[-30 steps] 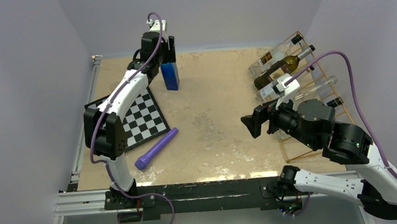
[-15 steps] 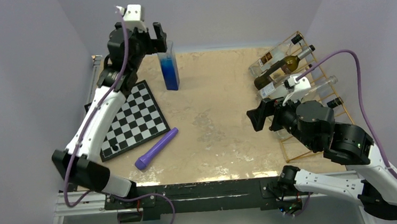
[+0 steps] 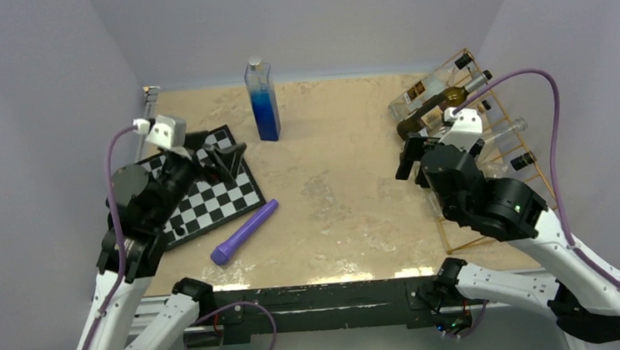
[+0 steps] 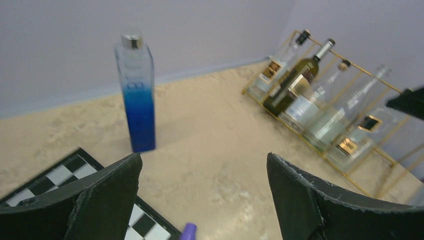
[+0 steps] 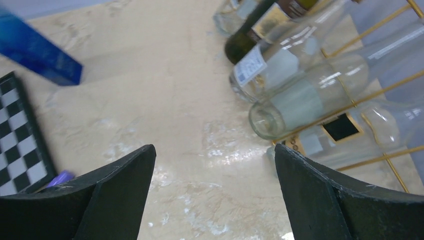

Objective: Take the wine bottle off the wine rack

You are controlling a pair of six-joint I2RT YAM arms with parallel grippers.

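The wine rack, a gold wire frame, stands at the right with several bottles lying slanted on it. One is a dark olive wine bottle; the others are clear glass. My right gripper is open and empty, hovering just left of the bottles' lower ends. In the right wrist view the gripper looks down on bare table, with the dark bottle, a clear bottle and the rack wire up to the right. My left gripper is open and empty over the chessboard.
A tall blue bottle stands alone at the back middle. A chessboard lies at the left and a purple cylinder beside it. The left wrist view shows the blue bottle and the rack far right.
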